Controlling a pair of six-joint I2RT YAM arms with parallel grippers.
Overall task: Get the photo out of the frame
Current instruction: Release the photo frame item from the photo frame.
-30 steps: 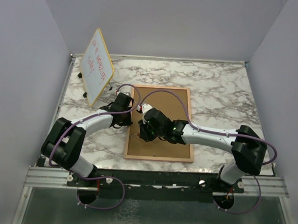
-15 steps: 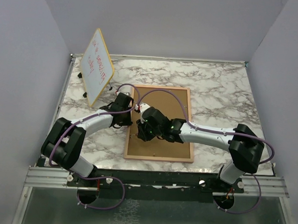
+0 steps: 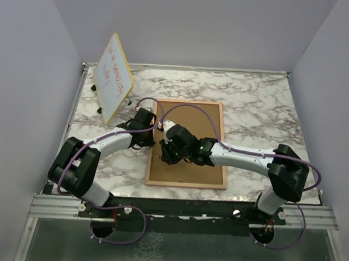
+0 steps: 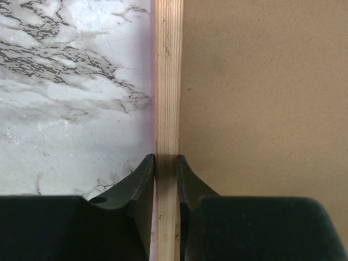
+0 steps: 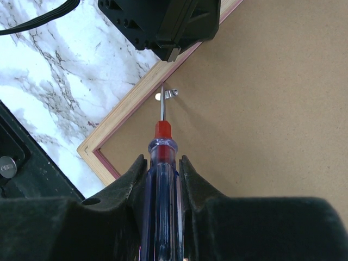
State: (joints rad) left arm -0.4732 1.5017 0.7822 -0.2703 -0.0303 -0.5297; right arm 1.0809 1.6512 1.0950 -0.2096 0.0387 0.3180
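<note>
A whiteboard is propped at the counter's far left corner. The frame is laid back-up at mid-counter, toward the near edge, its left rail clamped in the left jaws. A screwdriver is gripped in the right jaws, its tip at a metal clip by that rail.

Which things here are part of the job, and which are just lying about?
In the job:
frame, back up, edge clamped in left gripper
screwdriver in right gripper, tip at a metal clip

Lying about:
whiteboard, standing at back left
</note>
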